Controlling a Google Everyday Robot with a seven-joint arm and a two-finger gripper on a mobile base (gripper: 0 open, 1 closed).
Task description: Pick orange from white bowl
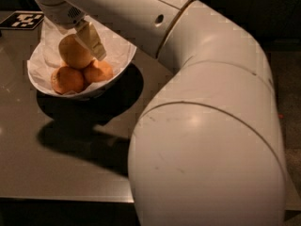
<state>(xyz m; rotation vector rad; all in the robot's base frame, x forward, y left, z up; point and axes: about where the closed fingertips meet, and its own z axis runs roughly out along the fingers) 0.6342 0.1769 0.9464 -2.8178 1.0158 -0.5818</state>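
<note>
**A:** So what's the layout? I see a dark, glossy table (56,164), and a wide white bowl (123,65) lined with crinkly paper (49,51).

**B:** Yep. The orange (73,52) sits in the bowl on top of two smaller fruits (67,80). It's round with matte, dimpled skin, so no long axis. The end effector (89,41) is down in the bowl, right against the orange's arm-facing side. Spread or clamped? Can't tell.

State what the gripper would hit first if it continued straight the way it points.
Probably the smaller fruit just below the gripper, beside the orange in the white bowl; depth unclear.
</note>
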